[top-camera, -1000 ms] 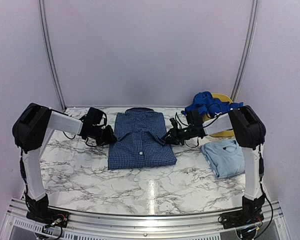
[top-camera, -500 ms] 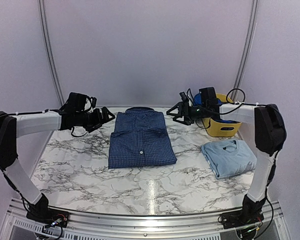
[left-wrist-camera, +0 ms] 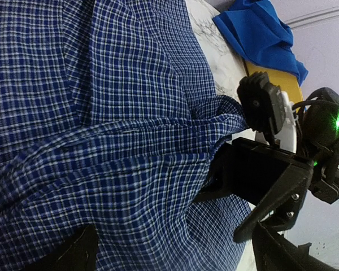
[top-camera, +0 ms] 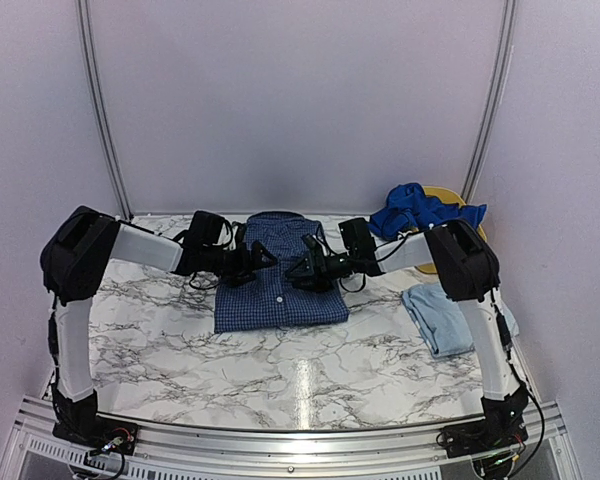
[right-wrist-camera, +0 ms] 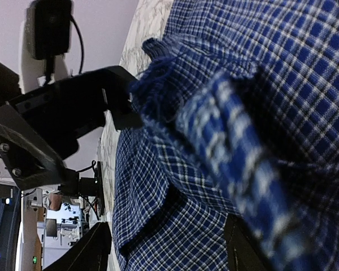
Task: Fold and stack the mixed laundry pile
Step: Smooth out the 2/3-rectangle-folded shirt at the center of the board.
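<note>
Both arms now reach inward and low over the navy-and-white check shirt (top-camera: 280,300), which lies on the marble table (top-camera: 280,372). The left gripper (top-camera: 258,262) and right gripper (top-camera: 298,270) face each other, close together, over the shirt's middle. The left fingers are spread open and the right ones partly shut, with check cloth between them. The shirt lay flat before; now a ridge of cloth stands between the two grippers. Well to the right of the right gripper's fingers, the sky-blue T-shirt (top-camera: 440,318) has not moved. The royal-blue piece (top-camera: 412,208) drapes over the yellow basket (top-camera: 445,191).
</note>
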Controlling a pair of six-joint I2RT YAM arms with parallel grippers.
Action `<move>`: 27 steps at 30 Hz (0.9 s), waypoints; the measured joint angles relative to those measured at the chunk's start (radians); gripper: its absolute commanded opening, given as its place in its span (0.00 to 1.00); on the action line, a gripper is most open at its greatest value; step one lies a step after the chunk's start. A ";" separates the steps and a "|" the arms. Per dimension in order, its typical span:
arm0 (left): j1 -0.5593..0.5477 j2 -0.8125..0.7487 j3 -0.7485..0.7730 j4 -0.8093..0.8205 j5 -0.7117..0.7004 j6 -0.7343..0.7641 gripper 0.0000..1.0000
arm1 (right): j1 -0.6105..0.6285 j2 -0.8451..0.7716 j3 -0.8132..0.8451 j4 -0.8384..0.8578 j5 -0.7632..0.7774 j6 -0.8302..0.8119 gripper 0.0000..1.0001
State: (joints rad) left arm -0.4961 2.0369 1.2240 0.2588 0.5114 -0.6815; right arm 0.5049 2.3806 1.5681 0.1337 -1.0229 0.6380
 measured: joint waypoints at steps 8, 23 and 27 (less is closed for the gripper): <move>0.033 0.155 0.069 0.156 0.057 -0.073 0.97 | -0.010 0.070 0.040 0.177 -0.026 0.074 0.68; -0.003 -0.347 -0.452 0.129 0.001 -0.090 0.98 | 0.050 -0.386 -0.570 0.269 0.042 0.132 0.66; -0.024 -0.489 -0.494 0.077 -0.011 -0.062 0.97 | 0.047 -0.510 -0.568 0.203 0.056 0.085 0.53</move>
State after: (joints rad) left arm -0.5198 1.5482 0.7296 0.3363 0.4999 -0.7437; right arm 0.5518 1.8709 1.0000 0.3370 -0.9668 0.7235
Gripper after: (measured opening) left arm 0.976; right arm 0.623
